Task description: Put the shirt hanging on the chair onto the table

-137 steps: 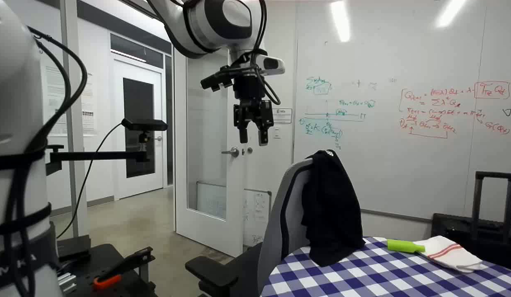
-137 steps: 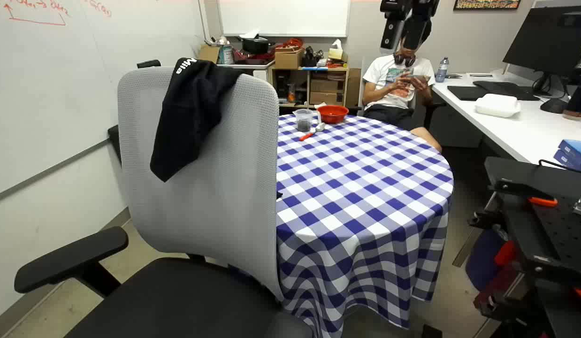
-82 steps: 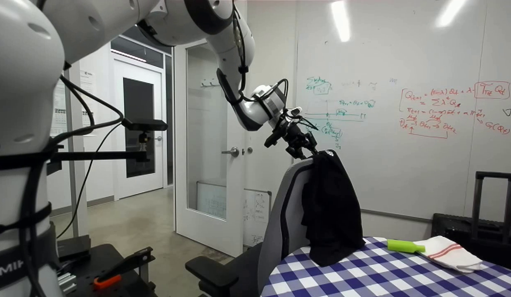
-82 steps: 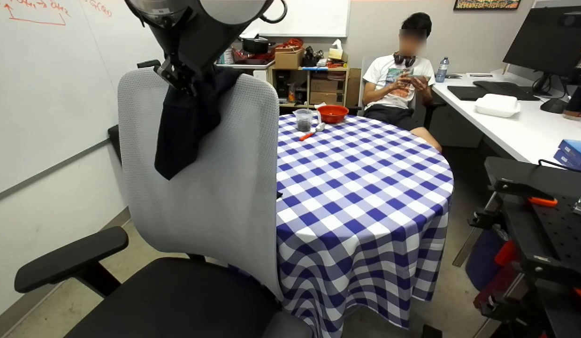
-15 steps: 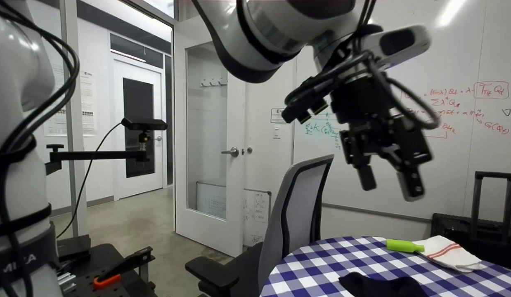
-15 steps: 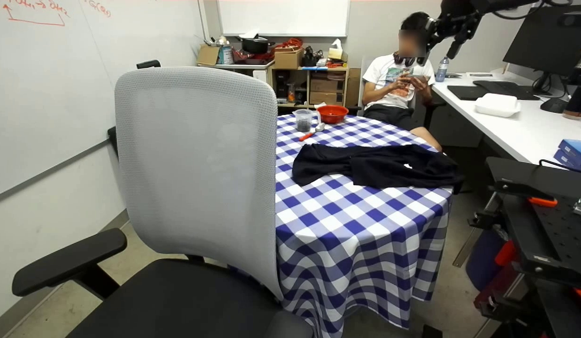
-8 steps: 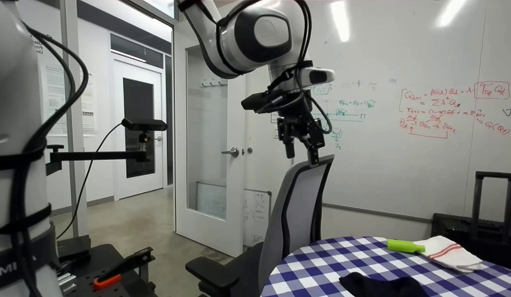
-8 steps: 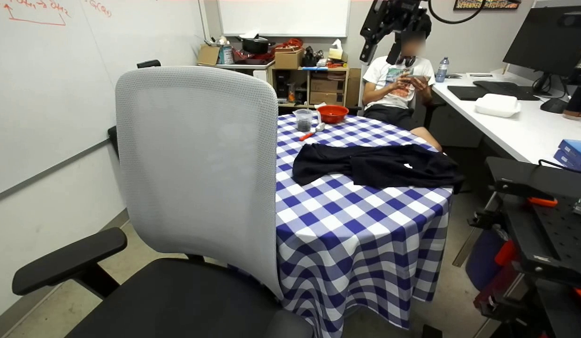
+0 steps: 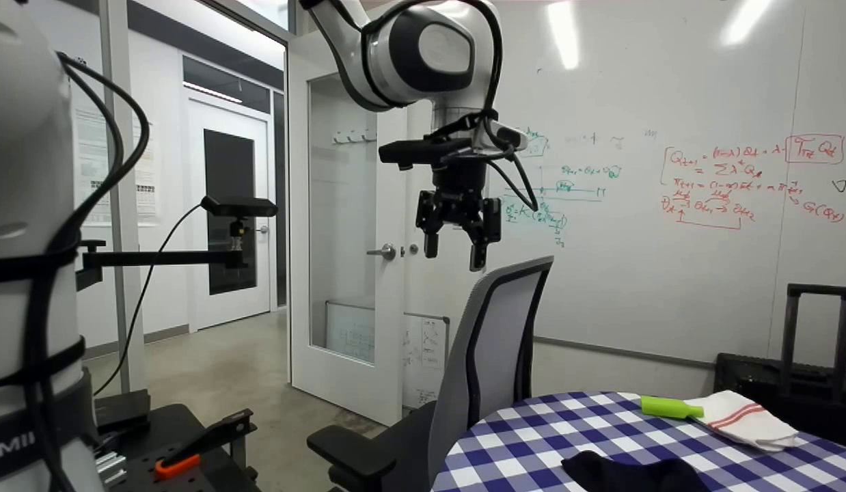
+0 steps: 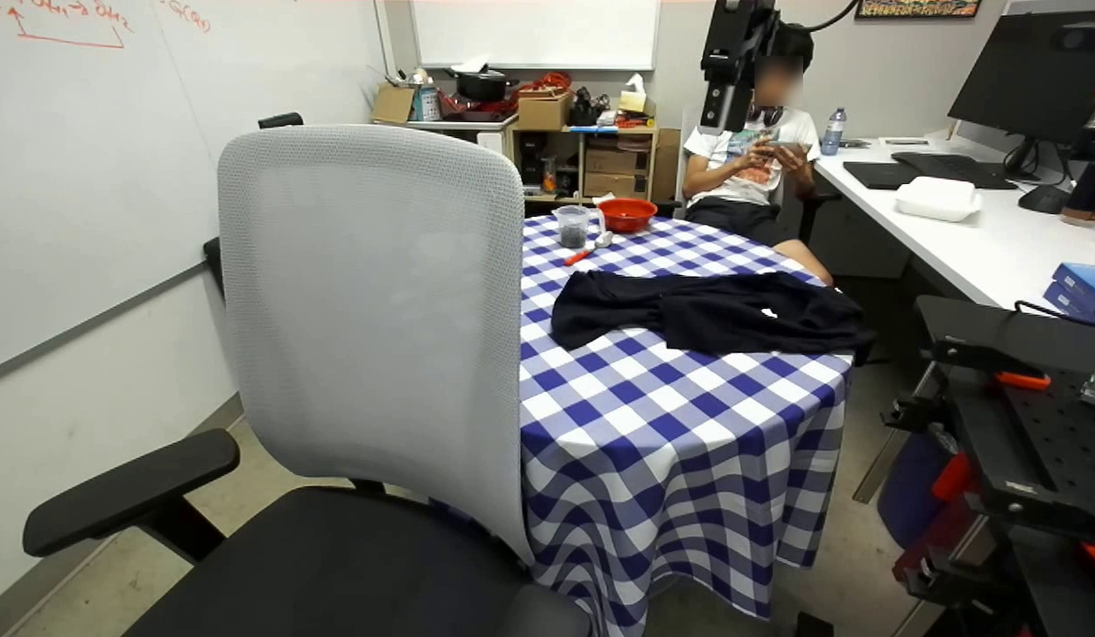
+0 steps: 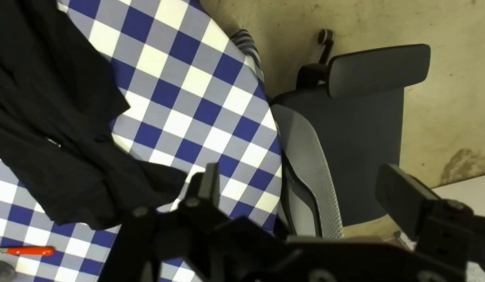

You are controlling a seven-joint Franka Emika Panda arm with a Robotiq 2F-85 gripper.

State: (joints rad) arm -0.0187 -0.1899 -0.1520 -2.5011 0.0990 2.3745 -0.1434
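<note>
The black shirt (image 10: 707,314) lies crumpled across the table (image 10: 654,407) with the blue-and-white checked cloth. Its right end reaches the table's edge in that exterior view. In the wrist view the shirt (image 11: 58,105) fills the left side, and in an exterior view only one edge of the shirt (image 9: 635,475) shows at the bottom. The grey chair (image 9: 505,321) stands against the table with its backrest bare. My gripper (image 9: 454,256) is open and empty in the air, above and beside the backrest's top. In the wrist view the open fingers (image 11: 301,178) are apart, with nothing between them.
A red bowl (image 10: 627,215), a clear cup (image 10: 572,227) and an orange-handled utensil (image 10: 578,257) stand at the table's far side. A green object (image 9: 672,408) and a white towel (image 9: 744,424) lie on it too. A person (image 10: 742,150) sits behind the table.
The shirt hung on the backrest 9.1 s ago, and the gripper was at its top 5.5 s ago. It lay on the table 1.0 s ago; since then the open gripper has moved off toward the chair.
</note>
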